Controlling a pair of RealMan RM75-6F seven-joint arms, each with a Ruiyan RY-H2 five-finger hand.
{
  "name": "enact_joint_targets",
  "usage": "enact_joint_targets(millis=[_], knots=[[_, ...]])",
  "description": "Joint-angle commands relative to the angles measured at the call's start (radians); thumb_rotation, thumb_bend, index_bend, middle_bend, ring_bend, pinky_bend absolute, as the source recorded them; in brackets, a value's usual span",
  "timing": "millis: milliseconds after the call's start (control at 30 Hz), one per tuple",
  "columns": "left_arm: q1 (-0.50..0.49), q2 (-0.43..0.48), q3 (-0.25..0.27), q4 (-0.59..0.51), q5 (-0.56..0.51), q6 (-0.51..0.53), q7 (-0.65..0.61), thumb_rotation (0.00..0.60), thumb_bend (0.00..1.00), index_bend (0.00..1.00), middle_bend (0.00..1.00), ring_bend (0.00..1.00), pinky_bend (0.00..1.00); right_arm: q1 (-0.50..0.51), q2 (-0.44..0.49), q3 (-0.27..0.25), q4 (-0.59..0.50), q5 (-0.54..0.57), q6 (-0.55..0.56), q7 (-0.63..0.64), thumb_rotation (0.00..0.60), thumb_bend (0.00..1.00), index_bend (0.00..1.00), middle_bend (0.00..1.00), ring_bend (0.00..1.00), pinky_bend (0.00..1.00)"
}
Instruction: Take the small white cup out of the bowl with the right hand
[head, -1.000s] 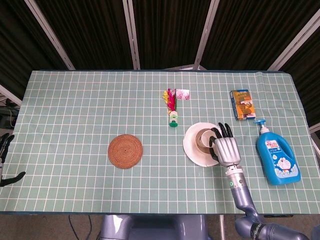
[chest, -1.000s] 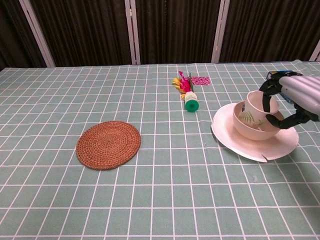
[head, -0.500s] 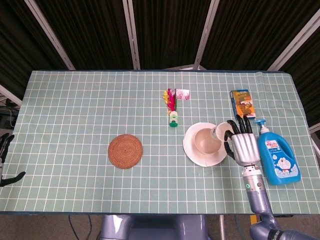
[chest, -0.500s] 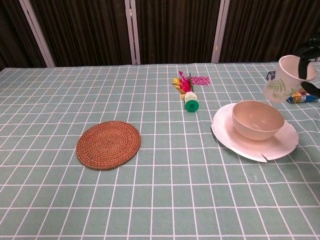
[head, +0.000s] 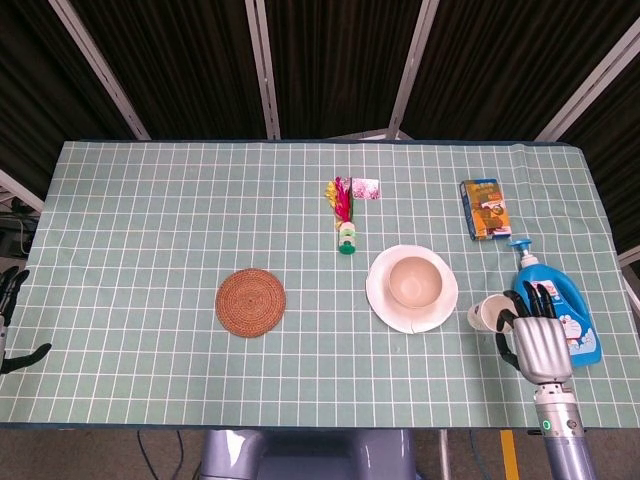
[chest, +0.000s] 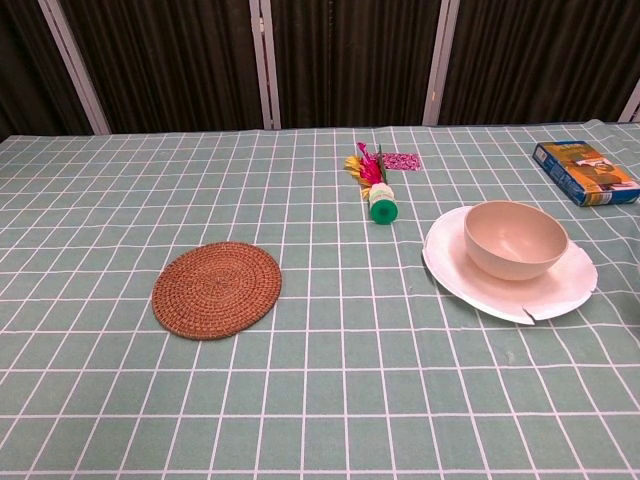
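At the near right edge of the table, the head view shows the right hand (head: 538, 338), a silver-grey metal hand with black fingers (head: 519, 303), gripping the small white cup (head: 487, 314). The fingers curl round the cup's side, and the cup lies tipped, its round open mouth facing right so that the pale inside shows. It is plain white as far as this view tells; any marking on it is too small to make out. The cup is out of the bowl, held off to the right of the plate, between the plate and the blue pump bottle of detergent (head: 560, 310) just behind the hand. The chest view shows neither the hand nor the cup.

At the far left edge of the head view the left hand (head: 10, 320) is only partly seen, dark fingers apart and nothing in them.

Farther in, on the green checked tablecloth (head: 150, 220), lie a round woven brown coaster (head: 251, 302) and the white round plate (head: 412, 290), with the cream-coloured round bowl (head: 414, 281) standing on it. The bowl's inside is bare in both views.

Beyond these lies a shuttlecock-like toy with red and yellow feathers and a green base (head: 344, 215), a small pink patterned card (head: 367, 188) beside its feathers, and, to the right, a blue and orange box (head: 484, 208) lying flat.
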Motion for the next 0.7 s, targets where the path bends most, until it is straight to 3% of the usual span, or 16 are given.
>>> enact_joint_targets(millis=[33,467,567,633,700], knots=[[0.0,0.0,0.0,0.0,0.0,-0.001,0.002,0.6,0.0,0.0,0.0,0.0,0.0,-0.002,-0.019,-0.006,0.027,0.001,-0.016,0.009,0.6,0.45,0.63,0.19,0.0,0.0],[-0.002,0.001,-0.001,0.003,-0.004,-0.005,-0.005,0.6,0.0,0.0,0.0,0.0,0.0,0.021,-0.09,0.009,0.114,0.063,-0.098,-0.049,0.6,0.42,0.63,0.19,0.0,0.0],[-0.002,0.001,-0.001,0.003,-0.004,-0.005,-0.006,0.6,0.0,0.0,0.0,0.0,0.0,0.023,-0.095,0.012,0.118,0.072,-0.107,-0.053,0.6,0.37,0.63,0.17,0.0,0.0],[-0.001,0.002,-0.002,0.003,-0.005,-0.004,-0.007,0.6,0.0,0.0,0.0,0.0,0.0,0.022,-0.091,0.009,0.114,0.07,-0.111,-0.057,0.6,0.3,0.59,0.11,0.0,0.0],[-0.001,0.002,-0.002,0.003,-0.003,-0.003,-0.008,0.6,0.0,0.0,0.0,0.0,0.0,0.017,-0.073,0.0,0.09,0.065,-0.113,-0.054,0.6,0.23,0.43,0.03,0.0,0.0]])
